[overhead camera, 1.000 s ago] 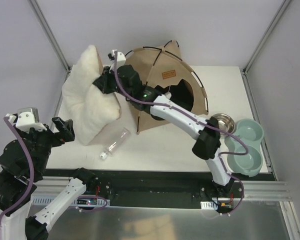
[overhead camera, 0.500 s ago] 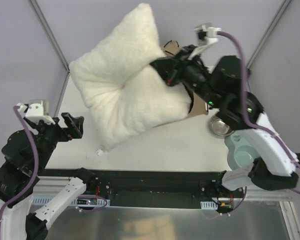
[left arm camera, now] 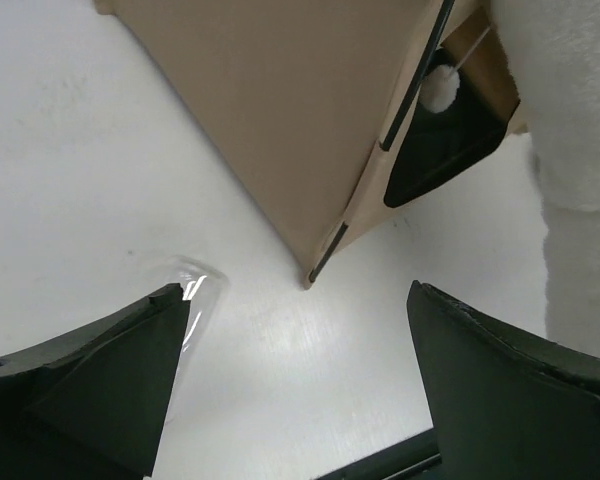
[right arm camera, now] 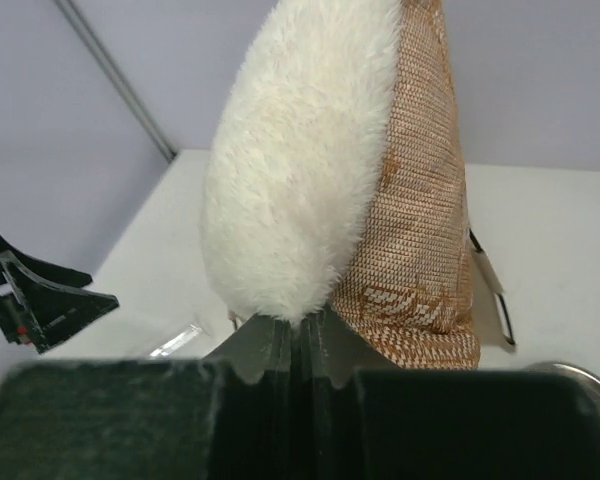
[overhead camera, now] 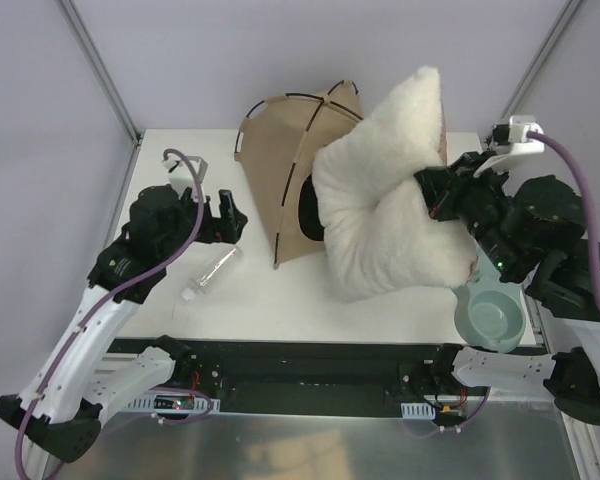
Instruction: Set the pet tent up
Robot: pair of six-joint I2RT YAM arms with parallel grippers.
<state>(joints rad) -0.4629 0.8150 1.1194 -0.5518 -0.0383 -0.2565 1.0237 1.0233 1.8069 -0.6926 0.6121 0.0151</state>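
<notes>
Top cam: pet tent stands upright at back-centre of the surface. My R tool is pinched on the cream pillow, holding it up in front of the tent's right side. L tool is wide w/ nothing in it, left of the tent, near a clear bottle. L wrist cam: tent corner between wide fingers, white pompom in the dark doorway. R wrist cam: jaws tight on the pillow's edge, fluffy side left, woven side right.
</notes>
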